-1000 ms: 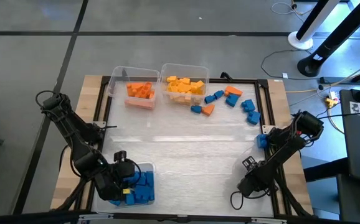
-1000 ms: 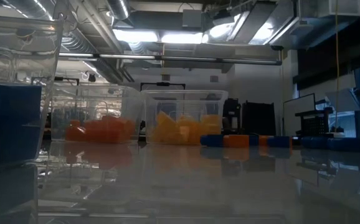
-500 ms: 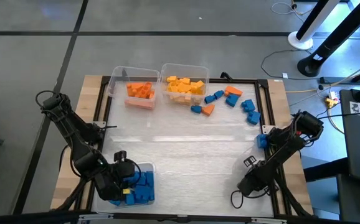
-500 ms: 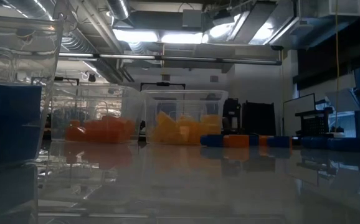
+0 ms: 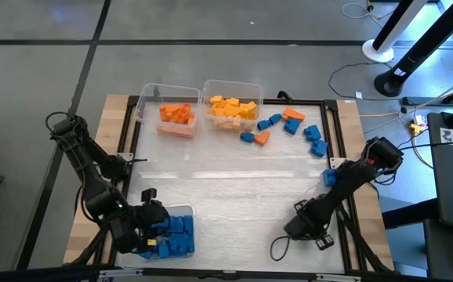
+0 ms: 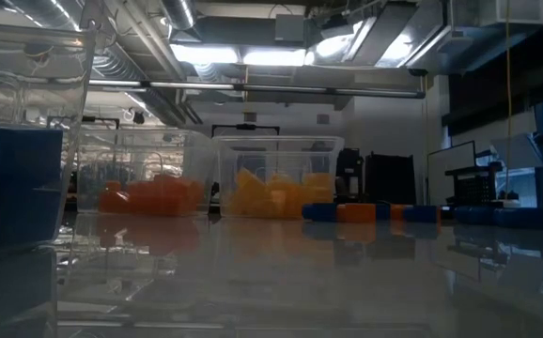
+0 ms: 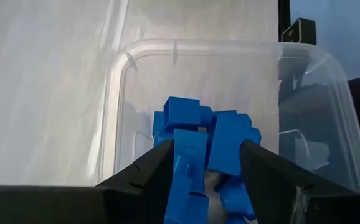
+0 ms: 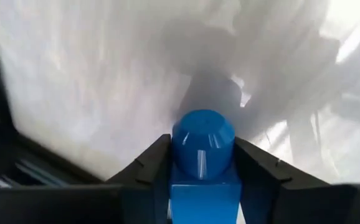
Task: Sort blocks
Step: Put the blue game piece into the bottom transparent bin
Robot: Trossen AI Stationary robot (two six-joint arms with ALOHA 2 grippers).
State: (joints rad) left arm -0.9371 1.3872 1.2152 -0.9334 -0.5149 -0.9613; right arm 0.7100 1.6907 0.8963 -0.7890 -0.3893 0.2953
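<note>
Blue blocks [image 7: 202, 140] lie piled in the clear bin [image 7: 114, 93] at the table's near left corner. My left gripper [image 7: 202, 165] hangs open over that pile [image 5: 172, 231], one finger on each side of it. My right gripper [image 8: 203, 155] is low near the table's near right corner [image 5: 301, 227], shut on one blue block [image 8: 203, 140]. Orange blocks fill the far bin [image 5: 175, 116] and yellow blocks the bin beside it [image 5: 233, 108]. Loose blue and orange blocks [image 5: 289, 125] lie on the table to the right of the yellow bin. My right gripper pinches a single blue block between its two fingers [image 8: 152, 168], which press on the block's opposite side walls. The block's round stud [image 8: 203, 134] sticks out past the fingertips toward the white table sheet. A dark shadow lies on the sheet beyond it.
The two far bins [image 6: 149, 192] [image 6: 271, 188] stand side by side at the far edge, with the loose blocks [image 6: 365, 212] to their right. The white sheet [image 5: 234, 196] stretches between the arms. A black frame [image 5: 344, 149] borders the table.
My right gripper has moved toward the table's left along the near edge, and shut on the blue block. My left gripper has stayed over the blue bin.
</note>
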